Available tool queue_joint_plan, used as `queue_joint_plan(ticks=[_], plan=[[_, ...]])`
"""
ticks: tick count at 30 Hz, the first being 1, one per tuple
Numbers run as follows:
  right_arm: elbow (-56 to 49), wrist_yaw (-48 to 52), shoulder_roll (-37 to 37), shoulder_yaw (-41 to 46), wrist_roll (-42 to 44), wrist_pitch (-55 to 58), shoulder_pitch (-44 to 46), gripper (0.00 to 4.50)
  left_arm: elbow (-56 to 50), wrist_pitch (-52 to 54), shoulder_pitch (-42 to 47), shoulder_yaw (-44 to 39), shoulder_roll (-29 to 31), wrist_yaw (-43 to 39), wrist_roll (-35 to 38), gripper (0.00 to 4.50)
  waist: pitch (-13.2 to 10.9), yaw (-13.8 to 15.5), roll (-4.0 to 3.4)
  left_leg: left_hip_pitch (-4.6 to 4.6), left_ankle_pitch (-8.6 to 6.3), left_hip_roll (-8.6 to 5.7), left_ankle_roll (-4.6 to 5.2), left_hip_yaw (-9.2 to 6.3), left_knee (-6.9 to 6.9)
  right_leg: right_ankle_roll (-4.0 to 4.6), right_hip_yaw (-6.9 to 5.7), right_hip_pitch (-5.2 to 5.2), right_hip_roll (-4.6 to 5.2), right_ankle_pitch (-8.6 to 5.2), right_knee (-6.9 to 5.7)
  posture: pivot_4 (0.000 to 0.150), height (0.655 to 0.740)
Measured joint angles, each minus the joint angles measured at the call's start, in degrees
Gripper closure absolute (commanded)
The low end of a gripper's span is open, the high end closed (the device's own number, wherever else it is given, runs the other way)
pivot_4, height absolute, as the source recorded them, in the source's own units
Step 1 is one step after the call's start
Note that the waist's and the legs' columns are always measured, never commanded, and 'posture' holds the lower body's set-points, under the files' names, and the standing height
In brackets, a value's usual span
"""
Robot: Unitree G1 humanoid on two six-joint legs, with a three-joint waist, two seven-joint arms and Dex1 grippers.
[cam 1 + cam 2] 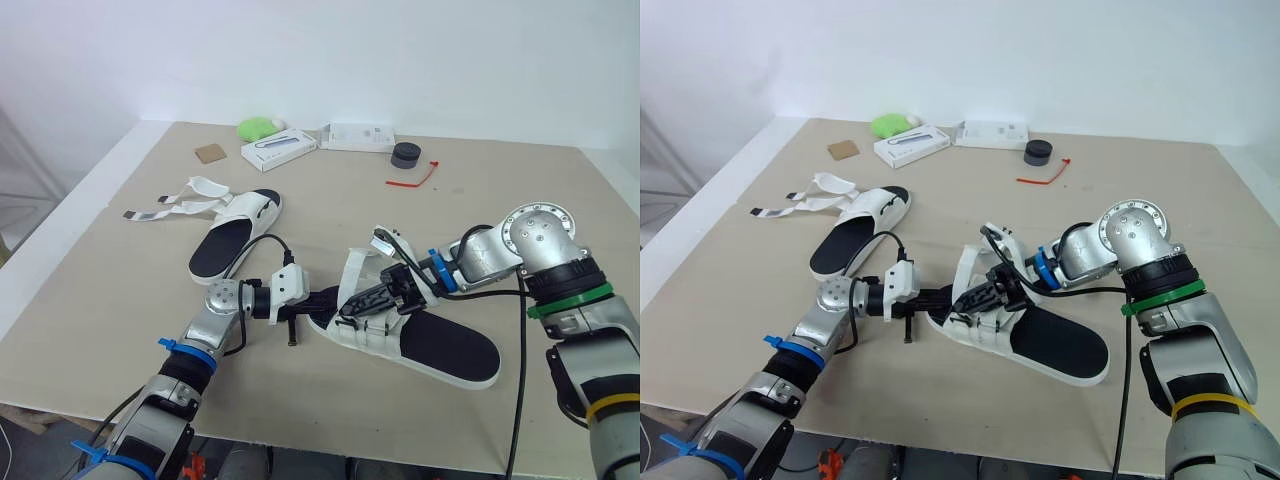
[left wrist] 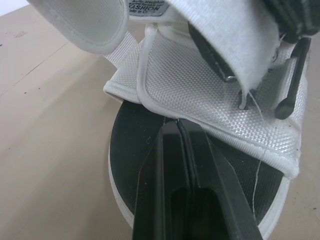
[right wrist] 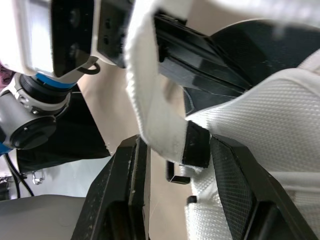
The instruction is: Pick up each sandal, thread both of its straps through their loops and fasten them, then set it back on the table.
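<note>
A white sandal with a black footbed (image 1: 445, 348) lies at the table's front centre, between my two grippers. My right gripper (image 1: 378, 298) is part open around one of its white straps (image 3: 155, 115), whose black-tipped end fills the gap between the fingers (image 3: 131, 175). My left gripper (image 1: 322, 300) is shut, and its tips (image 2: 177, 131) rest on the footbed at the edge of the woven upper (image 2: 210, 105). The second sandal (image 1: 236, 236) lies at the back left with both straps (image 1: 165, 208) spread loose on the table.
Along the back of the table (image 1: 120, 300) stand two white boxes (image 1: 279, 148) (image 1: 358, 136), a green object (image 1: 258, 127), a brown card (image 1: 209, 153), a black round item (image 1: 406, 155) and a red tie (image 1: 413, 178). The table's front edge runs just below my arms.
</note>
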State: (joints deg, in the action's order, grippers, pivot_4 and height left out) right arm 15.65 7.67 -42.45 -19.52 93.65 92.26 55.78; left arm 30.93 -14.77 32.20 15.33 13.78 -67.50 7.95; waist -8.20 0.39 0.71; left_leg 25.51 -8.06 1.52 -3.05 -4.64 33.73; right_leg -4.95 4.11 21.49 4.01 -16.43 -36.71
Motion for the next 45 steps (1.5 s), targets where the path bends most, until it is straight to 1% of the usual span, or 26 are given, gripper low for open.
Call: queue_joint_plan(ticks=[4, 8, 13, 18, 21, 24, 27, 33, 38, 43, 44, 45], plan=[[-2.3, -2.1, -0.1, 0.2, 2.7, -0.1, -1.6, 2.40, 0.0, 0.0, 0.0, 0.0, -0.1, 0.0, 0.0, 4.50, 0.0, 0.0, 0.03, 0.02, 0.00, -0.01, 0.00, 0.01, 0.00, -0.03, -0.02, -0.01, 0.04, -0.03, 0.01, 0.150, 0.7400], [-4.8, -6.3, -0.1, 0.7, 5.7, -1.5, -3.2, 2.40, 0.0, 0.0, 0.0, 0.0, -0.2, 0.0, 0.0, 4.50, 0.0, 0.0, 0.02, 0.02, 0.00, -0.04, 0.00, 0.03, 0.00, -0.05, -0.02, -0.01, 0.08, -0.03, 0.02, 0.150, 0.7400], [-7.3, -10.9, 1.3, 0.8, 5.6, -3.2, -3.4, 2.40, 0.2, 0.0, 0.0, 0.0, -0.4, 0.1, 0.0, 4.50, 0.0, 0.0, 0.02, 0.03, 0.00, -0.06, 0.00, 0.03, 0.00, -0.06, -0.04, -0.01, 0.13, -0.04, 0.03, 0.150, 0.7400], [-11.8, -13.5, 1.3, 1.7, 3.3, -3.9, -3.7, 2.40, 0.2, 0.0, -0.1, 0.0, -0.7, 0.4, 0.0, 4.50, 0.0, 0.0, 0.03, 0.07, 0.00, -0.21, 0.01, 0.06, 0.00, -0.08, -0.05, -0.04, 0.31, -0.05, 0.08, 0.150, 0.7400], [-14.8, -15.2, 1.2, 2.2, 3.6, -4.9, -5.4, 2.40, 0.0, 0.0, -0.4, 0.0, -0.8, 0.5, 0.0, 4.50, 0.0, 0.1, 0.03, 0.09, 0.00, -0.21, 0.01, 0.05, 0.00, -0.07, -0.08, -0.09, 0.32, -0.04, 0.22, 0.150, 0.7400], [-17.5, -17.0, 0.1, 2.2, 5.6, -6.5, -7.7, 2.40, -0.2, 0.0, -0.5, 0.0, -0.9, 0.6, 0.0, 4.50, 0.0, 0.1, 0.03, 0.13, 0.01, -0.21, 0.01, 0.05, -0.01, -0.04, -0.09, -0.14, 0.34, -0.03, 0.36, 0.150, 0.7400], [-19.7, -19.2, -1.7, 2.2, 9.0, -8.7, -9.2, 2.40, -0.3, 0.0, -0.5, 0.0, -0.9, 0.6, 0.0, 4.50, 0.0, 0.1, 0.03, 0.16, 0.01, -0.21, 0.02, 0.06, -0.01, 0.10, -0.10, -0.17, 0.35, 0.06, 0.48, 0.150, 0.7400], [-22.5, -24.9, -4.9, 1.8, 16.4, -15.2, -11.3, 2.40, -0.1, 0.0, -0.3, 0.0, -0.9, 0.6, 0.0, 4.50, 0.0, 0.0, 0.06, 0.18, 0.01, -0.18, 0.03, 0.07, -0.01, 0.08, -0.12, -0.16, 0.36, 0.05, 0.56, 0.150, 0.7400], [-24.3, -27.1, -4.6, 1.3, 18.0, -19.2, -13.4, 2.40, -0.1, 0.0, -0.3, 0.0, -1.0, 0.5, 0.0, 4.50, 0.0, 0.0, 0.06, 0.23, 0.03, -0.19, 0.05, 0.07, -0.01, 0.10, -0.12, -0.15, 0.37, 0.06, 0.58, 0.150, 0.7400], [-25.6, -27.5, -4.6, 1.3, 18.1, -20.8, -14.7, 2.40, -0.1, 0.0, -0.2, 0.0, -1.0, 0.3, 0.0, 4.50, 0.0, 0.1, 0.06, 0.24, 0.03, -0.18, 0.06, 0.07, -0.02, 0.15, -0.13, -0.15, 0.38, 0.09, 0.58, 0.150, 0.7400], [-25.6, -27.5, -4.6, 1.3, 18.1, -20.9, -14.9, 2.60, -0.1, 0.0, -0.2, 0.0, -1.0, 0.3, 0.0, 4.50, 0.0, 0.1, 0.06, 0.24, 0.03, -0.18, 0.06, 0.07, -0.01, 0.15, -0.13, -0.15, 0.38, 0.09, 0.58, 0.150, 0.7400], [-25.9, -27.5, -4.7, 1.3, 18.1, -21.2, -15.2, 2.91, -0.1, 0.0, -0.2, 0.0, -1.0, 0.3, 0.0, 4.50, 0.0, 0.1, 0.06, 0.25, 0.04, -0.19, 0.06, 0.06, -0.01, 0.15, -0.13, -0.15, 0.38, 0.09, 0.58, 0.150, 0.7400]])
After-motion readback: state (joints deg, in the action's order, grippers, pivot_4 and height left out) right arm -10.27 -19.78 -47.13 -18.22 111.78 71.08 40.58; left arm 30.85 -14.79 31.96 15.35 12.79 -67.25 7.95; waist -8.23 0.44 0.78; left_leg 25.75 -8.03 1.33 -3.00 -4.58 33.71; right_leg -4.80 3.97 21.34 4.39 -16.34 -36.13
